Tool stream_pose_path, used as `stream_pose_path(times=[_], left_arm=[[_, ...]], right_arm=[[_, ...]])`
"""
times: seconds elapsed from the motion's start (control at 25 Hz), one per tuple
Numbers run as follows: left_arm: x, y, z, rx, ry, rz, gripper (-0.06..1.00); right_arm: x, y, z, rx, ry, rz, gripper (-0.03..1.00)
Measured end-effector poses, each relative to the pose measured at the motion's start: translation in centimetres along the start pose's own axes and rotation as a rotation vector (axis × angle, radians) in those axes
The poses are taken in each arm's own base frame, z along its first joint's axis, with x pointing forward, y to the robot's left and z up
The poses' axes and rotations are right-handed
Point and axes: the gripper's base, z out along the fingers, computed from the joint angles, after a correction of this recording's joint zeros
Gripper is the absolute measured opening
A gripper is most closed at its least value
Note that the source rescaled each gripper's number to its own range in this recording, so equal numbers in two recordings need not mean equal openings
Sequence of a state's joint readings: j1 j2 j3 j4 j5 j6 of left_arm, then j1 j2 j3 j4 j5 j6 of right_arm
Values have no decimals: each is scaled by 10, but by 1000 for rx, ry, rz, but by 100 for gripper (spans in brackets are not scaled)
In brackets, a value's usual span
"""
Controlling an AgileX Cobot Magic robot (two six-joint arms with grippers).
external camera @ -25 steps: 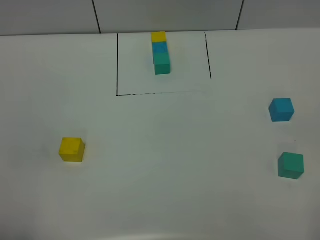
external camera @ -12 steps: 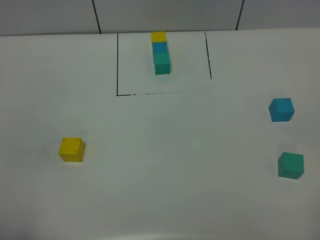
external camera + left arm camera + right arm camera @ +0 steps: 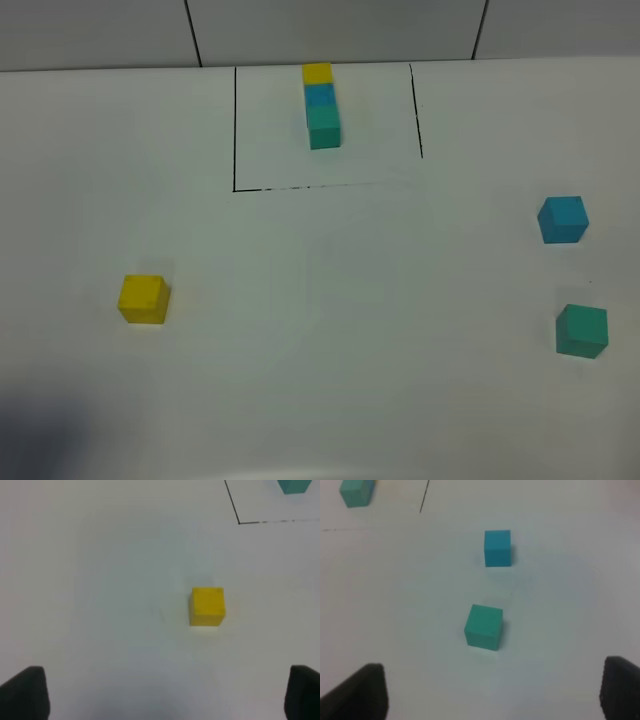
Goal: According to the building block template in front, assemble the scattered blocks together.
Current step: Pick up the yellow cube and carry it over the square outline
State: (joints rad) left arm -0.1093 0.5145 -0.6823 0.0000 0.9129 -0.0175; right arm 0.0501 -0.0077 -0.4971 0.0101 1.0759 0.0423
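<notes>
building block template (image 3: 321, 107) stands at the far middle of the white table (image 3: 350, 340), inside a black line frame (image 3: 235, 130): yellow farthest, blue in the middle, teal-green nearest, all touching. left gripper (image 3: 162, 695) hangs above the table with jaws spread wide and nothing between them; right gripper (image 3: 487, 690) likewise, released and empty. yellow cube (image 3: 144, 299) lies alone at the near left, ahead of the left gripper. blue cube (image 3: 563, 219) and teal-green cube (image 3: 582, 330) lie near each other but apart at the right, ahead of the right gripper. no cube is joined yet, so the work looks to be at its first pick. the next move likely calls for lowering one gripper squarely over a cube, faces lined up with the fingers, then closing.
</notes>
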Motion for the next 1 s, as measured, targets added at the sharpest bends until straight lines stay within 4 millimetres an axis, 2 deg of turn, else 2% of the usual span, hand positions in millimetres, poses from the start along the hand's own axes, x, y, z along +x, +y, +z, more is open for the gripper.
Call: stream_pose_path(times=[0.24,0.36,0.52,0.64,0.84,1.0], left_arm=[[-50,-6,45,55,185,-15,99],[-61,-7,84,53,326,-20,99],[-62,-10,137,61,474,-24,99],[-57,-26,170,89,530,27,99],[-49,-54,215,96,609,30,99],[-51,-70,247,91,680,42,99]], right_arm=[[0,0,0,0,0,0,72],[0,0,0,0,0,0,72],[0,0,0,0,0,0,72],[0,0,0,0,0,0,72],[0,0,0,0,0,0,72],[0,0,0,0,0,0,72]])
